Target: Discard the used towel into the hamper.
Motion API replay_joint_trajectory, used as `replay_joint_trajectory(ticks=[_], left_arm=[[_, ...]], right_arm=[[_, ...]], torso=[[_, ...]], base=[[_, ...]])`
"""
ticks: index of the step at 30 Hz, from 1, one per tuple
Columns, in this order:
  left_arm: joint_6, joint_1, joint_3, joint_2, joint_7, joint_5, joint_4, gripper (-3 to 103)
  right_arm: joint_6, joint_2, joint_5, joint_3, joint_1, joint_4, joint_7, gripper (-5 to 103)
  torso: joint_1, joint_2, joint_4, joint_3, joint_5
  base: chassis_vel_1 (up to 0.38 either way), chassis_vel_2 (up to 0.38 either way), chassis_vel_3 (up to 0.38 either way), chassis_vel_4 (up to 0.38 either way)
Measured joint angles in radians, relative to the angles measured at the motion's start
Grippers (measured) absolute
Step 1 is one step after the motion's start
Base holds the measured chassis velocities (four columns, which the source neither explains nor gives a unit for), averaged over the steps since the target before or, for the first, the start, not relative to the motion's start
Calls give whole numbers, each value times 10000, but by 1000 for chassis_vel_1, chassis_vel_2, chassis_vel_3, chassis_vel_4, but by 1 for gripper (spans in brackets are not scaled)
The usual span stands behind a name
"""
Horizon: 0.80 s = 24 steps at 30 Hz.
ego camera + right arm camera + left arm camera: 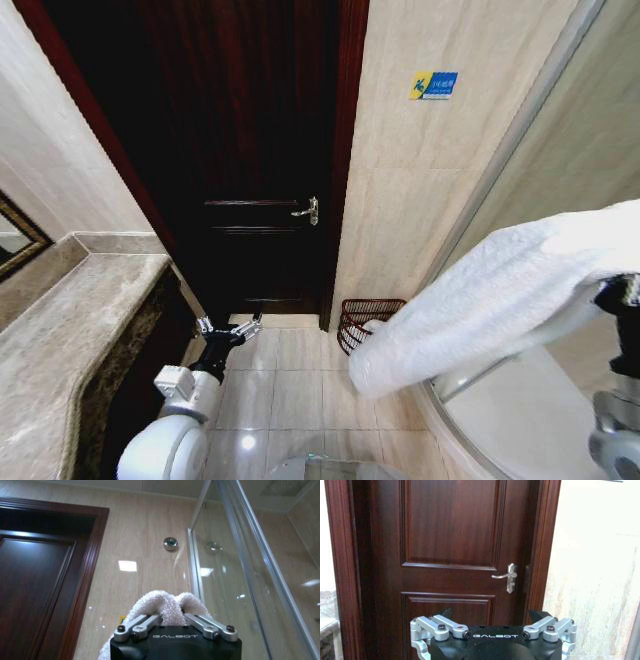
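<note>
Up close on the right, the right gripper (172,620) has its jaws clamped on a bunched fold of the white towel (480,300), held high so the long tail drapes down toward the floor without dragging. Lower left, beside the marble counter (70,330), the left gripper (229,330) hangs idle with jaws spread, nothing in them. Further off, the hamper (365,322) sits on the tile floor (290,380) against the wall, just right of the dark door (250,150), and the towel's loose end hangs roughly over its near rim.
</note>
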Motion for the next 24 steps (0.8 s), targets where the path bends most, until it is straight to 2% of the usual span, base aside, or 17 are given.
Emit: replay_joint_trajectory(ticks=[12, 18, 24], left_arm=[[0, 0, 0, 0, 0, 0, 0, 100], [0, 0, 0, 0, 0, 0, 0, 100], [0, 0, 0, 0, 0, 0, 0, 100]], right_arm=[[73, -201, -197, -58, 160, -1, -6, 5], [-345, -1075, 14, -92, 699, 0, 235, 5], [-546, -1366, 92, -818, 1525, -19, 804, 5]], torso=[[0, 0, 0, 0, 1], [0, 0, 3, 0, -2], [0, 0, 2, 0, 1]], base=[[0, 0, 0, 0], [0, 0, 0, 0], [0, 0, 0, 0]])
